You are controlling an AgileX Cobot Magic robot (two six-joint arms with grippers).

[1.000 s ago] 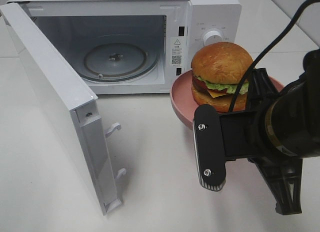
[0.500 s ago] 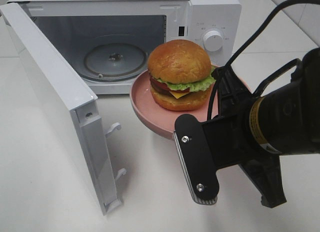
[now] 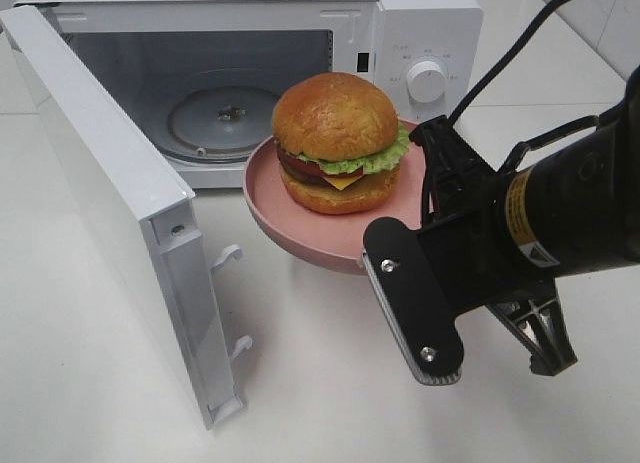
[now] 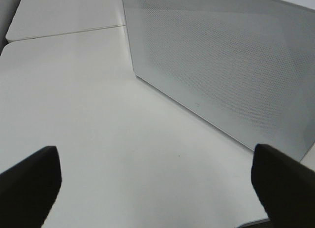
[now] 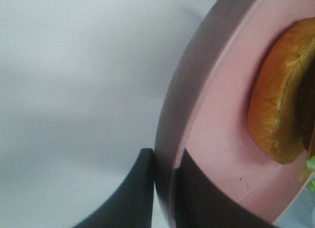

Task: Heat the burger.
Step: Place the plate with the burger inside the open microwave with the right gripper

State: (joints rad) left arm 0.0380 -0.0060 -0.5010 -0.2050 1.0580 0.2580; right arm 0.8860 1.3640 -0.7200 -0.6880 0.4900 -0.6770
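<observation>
One right hand (image 5: pixel 165 188) pinches the plate (image 3: pixel 290 238) rim; burger (image 3: pixel 336 133) faces open microwave (image 3: pixel 430 23).

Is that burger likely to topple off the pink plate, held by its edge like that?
It may well stay put: the burger sits near the middle of the pink plate, which looks roughly level. It is tall and stacked, so a tilt could tip it. The fingers pinch only the rim, so the plate might swivel.

We are seeing our black right hand (image 5: pixel 165 169) showing two silver screws (image 3: pixel 428 354), a yellow label (image 3: pixel 520 218), and a black cable (image 3: pixel 500 61).
</observation>
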